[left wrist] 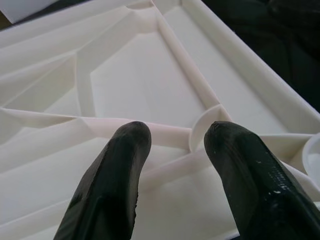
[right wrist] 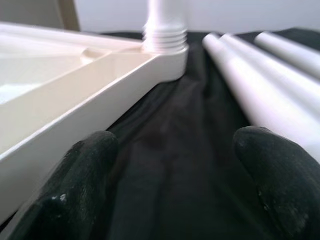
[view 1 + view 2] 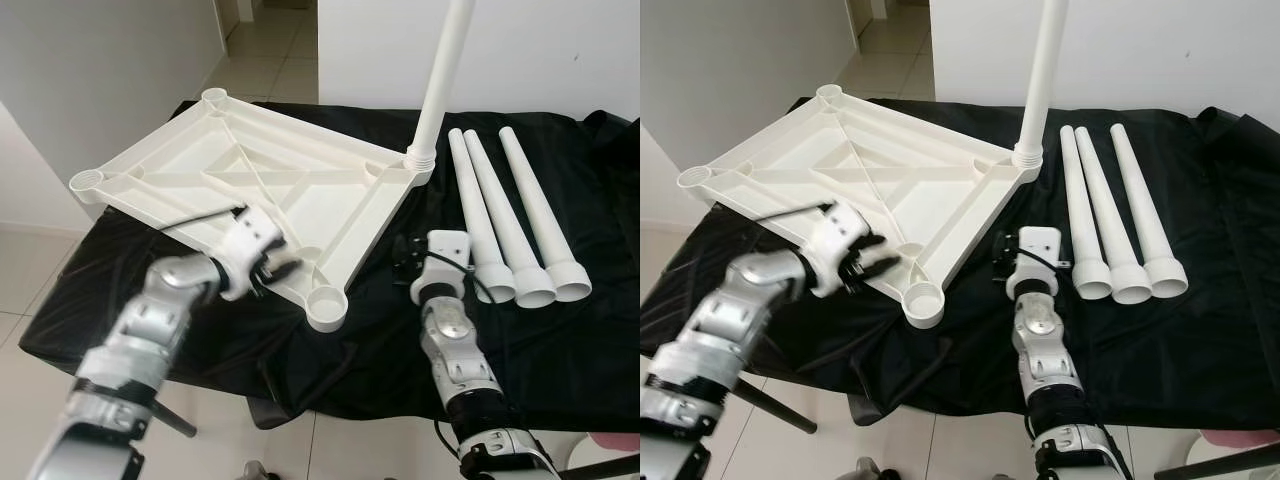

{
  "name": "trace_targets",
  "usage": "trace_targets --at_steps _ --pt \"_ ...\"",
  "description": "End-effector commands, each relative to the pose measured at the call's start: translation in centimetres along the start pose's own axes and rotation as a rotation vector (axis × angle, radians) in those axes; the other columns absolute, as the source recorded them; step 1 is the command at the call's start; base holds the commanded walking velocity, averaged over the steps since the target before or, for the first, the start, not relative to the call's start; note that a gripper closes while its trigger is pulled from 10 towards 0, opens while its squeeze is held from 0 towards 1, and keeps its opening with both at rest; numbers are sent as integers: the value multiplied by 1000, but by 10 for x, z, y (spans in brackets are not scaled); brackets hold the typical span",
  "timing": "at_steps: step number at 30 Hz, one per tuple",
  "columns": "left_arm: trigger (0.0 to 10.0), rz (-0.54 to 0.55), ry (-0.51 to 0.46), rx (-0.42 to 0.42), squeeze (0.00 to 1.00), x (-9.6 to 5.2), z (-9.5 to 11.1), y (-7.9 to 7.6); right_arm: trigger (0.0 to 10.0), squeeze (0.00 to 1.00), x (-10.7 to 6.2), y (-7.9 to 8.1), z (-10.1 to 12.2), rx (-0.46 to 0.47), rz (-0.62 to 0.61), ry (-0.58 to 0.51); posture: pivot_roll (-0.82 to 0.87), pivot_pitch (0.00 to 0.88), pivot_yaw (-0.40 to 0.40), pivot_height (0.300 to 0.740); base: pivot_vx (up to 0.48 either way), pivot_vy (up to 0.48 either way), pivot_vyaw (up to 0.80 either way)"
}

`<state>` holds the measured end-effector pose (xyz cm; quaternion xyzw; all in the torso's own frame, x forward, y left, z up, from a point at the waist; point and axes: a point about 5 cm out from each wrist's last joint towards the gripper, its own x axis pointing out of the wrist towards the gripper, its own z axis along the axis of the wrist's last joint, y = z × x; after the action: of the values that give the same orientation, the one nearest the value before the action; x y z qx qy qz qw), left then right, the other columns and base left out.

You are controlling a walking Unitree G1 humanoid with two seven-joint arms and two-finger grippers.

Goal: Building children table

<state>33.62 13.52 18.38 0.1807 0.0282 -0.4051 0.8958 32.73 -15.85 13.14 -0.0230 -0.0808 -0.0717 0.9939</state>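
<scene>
Left eye view shows, in the upper left and centre of the frame, a white plastic tabletop [image 3: 262, 190] lying upside down on a black cloth [image 3: 560, 340], with its ribs facing up. No brand, label or writing can be read on it or on any other part. In the lower left, the left gripper [image 3: 283, 266] is over the near edge of the tabletop, beside the near corner socket [image 3: 326, 304]. In the left wrist view its two black fingers [image 1: 112, 180] are apart, with nothing between them, just above a rib of the tabletop. At the upper centre one white leg [image 3: 440, 80] stands upright, screwed in the far right corner of the tabletop. In the lower centre-right, the right gripper [image 3: 405, 258] is low over the cloth with its fingers [image 2: 82, 175] spread and empty, between the tabletop edge and three loose legs [image 3: 510, 215]. These legs lie side by side on the cloth at the right of the frame, wide ends toward the robot.
</scene>
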Motion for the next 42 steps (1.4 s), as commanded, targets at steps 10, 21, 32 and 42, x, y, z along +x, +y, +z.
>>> trace_targets --at_steps 10,21,32,42 --pt "10000 -182 81 -77 1000 -21 -18 -3 10000 0 -17 -20 -3 -15 -12 -20 -37 54 67 740 0 0 0" --pt "10000 -299 155 73 0 -20 -32 -15 10000 0 -20 -23 -1 -29 -1 -24 -40 63 67 740 0 0 0" --pt "10000 -302 227 131 0 -8 -40 -11 10000 0 -20 -23 4 -26 6 -30 -52 76 71 740 0 0 0" --pt "10000 -324 235 163 0 9 -40 -7 10000 0 -18 -24 6 -28 -1 -31 -63 86 77 740 0 0 0"
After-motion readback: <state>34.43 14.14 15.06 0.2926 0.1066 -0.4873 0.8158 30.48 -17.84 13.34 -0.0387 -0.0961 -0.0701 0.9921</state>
